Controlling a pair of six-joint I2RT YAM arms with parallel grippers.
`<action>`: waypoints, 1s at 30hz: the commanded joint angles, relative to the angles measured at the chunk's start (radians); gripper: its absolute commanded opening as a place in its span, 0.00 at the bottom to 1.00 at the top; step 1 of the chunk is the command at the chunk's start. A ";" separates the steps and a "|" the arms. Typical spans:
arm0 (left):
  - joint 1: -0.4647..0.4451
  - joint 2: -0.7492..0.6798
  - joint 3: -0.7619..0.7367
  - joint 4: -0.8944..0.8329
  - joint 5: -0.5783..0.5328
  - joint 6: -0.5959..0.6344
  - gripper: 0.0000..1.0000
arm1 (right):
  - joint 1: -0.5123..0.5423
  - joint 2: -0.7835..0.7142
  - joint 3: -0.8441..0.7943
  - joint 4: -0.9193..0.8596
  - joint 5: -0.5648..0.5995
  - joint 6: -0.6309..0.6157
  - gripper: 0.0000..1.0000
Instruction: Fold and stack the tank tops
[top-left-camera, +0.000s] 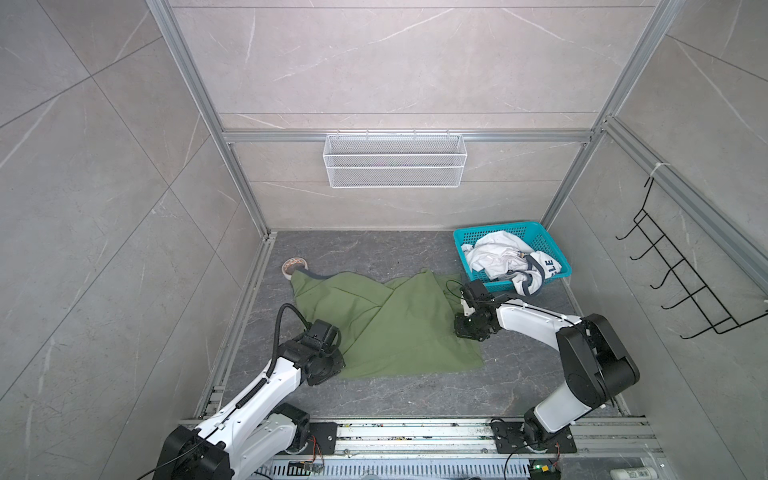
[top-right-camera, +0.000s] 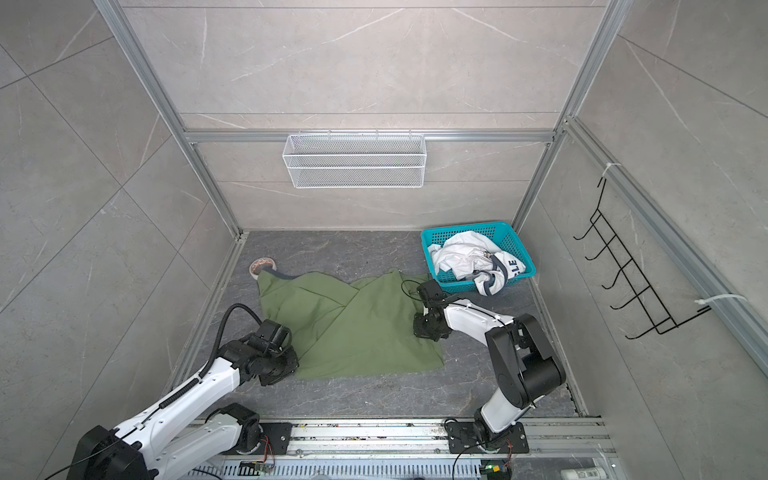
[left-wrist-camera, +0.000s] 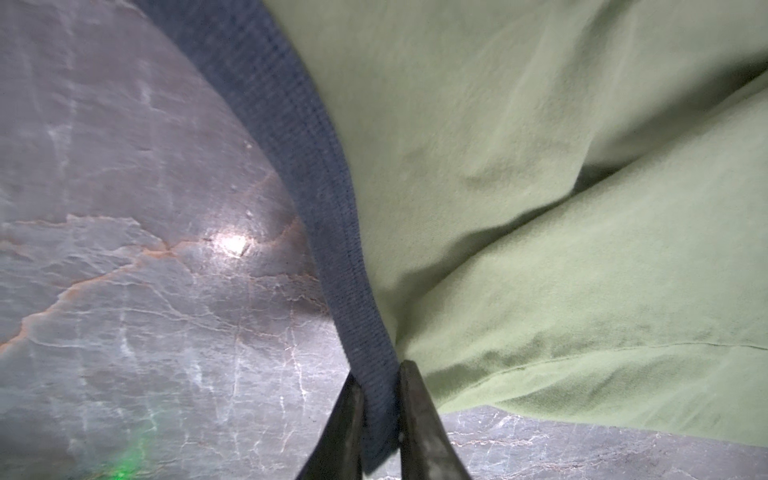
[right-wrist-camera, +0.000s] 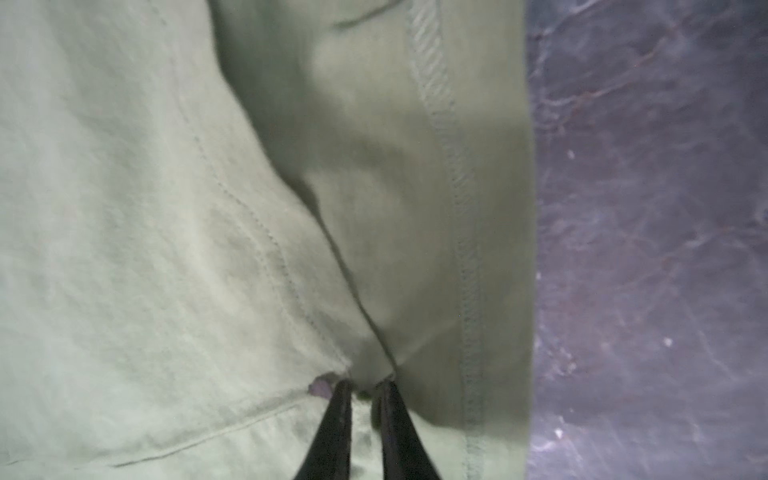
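The dark grey marbled tabletop (top-left-camera: 415, 399) lies mostly bare around the olive green tank top (top-left-camera: 386, 328), spread beside the teal plastic basket (top-left-camera: 498, 229) holding the white tank top (top-left-camera: 494, 257) lettered "LE". The left gripper (left-wrist-camera: 378, 370) clamps the olive top's grey trim; the right gripper (right-wrist-camera: 365, 384), blurred, seems pinched on its basket-side hem.

We get soft, even light in both top views, everything sharp, though the frame rails (top-left-camera: 291, 136) splay toward the edges. Wrist views are rougher: a bright glare spot on the floor (left-wrist-camera: 232, 245), and the green top (right-wrist-camera: 145, 249) looks washed-out and smeary.
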 joint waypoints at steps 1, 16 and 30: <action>-0.005 0.002 0.028 -0.030 -0.026 0.030 0.17 | 0.003 -0.027 0.025 -0.033 0.041 -0.017 0.14; -0.004 -0.014 0.062 -0.052 -0.062 0.033 0.16 | 0.012 -0.144 0.036 -0.093 0.059 -0.012 0.00; -0.002 -0.021 0.103 -0.073 -0.088 0.053 0.16 | 0.086 -0.576 -0.140 -0.375 0.095 0.145 0.00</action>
